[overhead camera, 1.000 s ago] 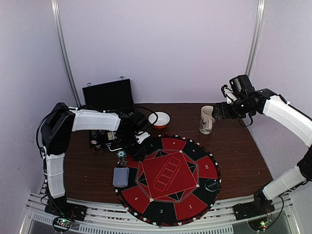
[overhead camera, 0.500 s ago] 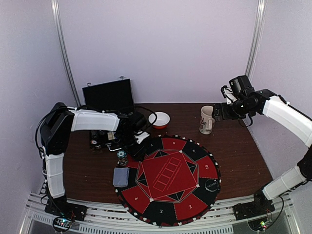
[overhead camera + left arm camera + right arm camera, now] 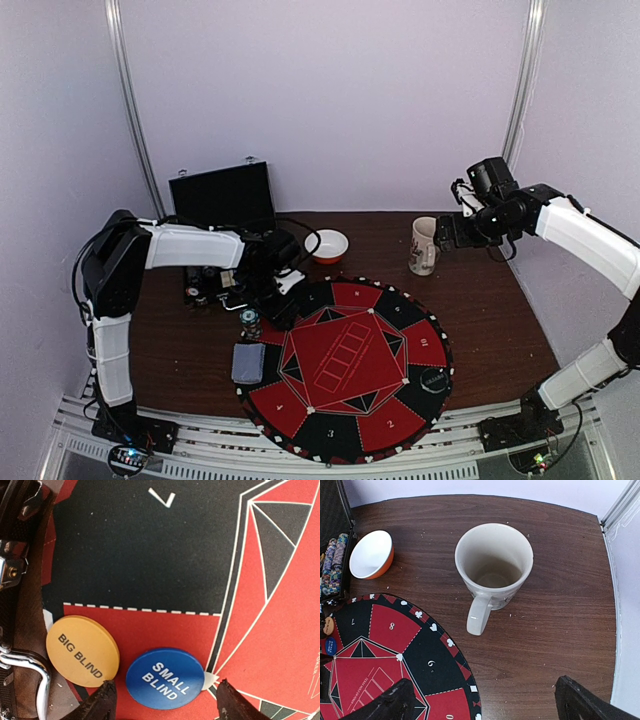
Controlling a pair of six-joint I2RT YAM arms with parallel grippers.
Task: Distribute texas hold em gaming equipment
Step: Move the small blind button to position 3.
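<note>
On the round mat (image 3: 150,555), the orange BIG BLIND disc (image 3: 82,651) lies just outside the left pincer's (image 3: 165,695) fingertips, and the blue SMALL BLIND disc (image 3: 165,678) lies flat between them. The picture's bottom edge cuts off the fingers. That pincer stands partly apart, gripping nothing. The right pincer (image 3: 482,702) gapes wide and empty above the bench (image 3: 560,630).

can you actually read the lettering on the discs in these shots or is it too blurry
Left wrist view: sharp, BIG BLIND on the orange disc and SMALL BLIND on the blue disc read clearly, no glare. Right wrist view: mug crisp, both discs tiny at the left edge, unreadable. Top external view: soft, evenly lit, no lettering legible.
</note>
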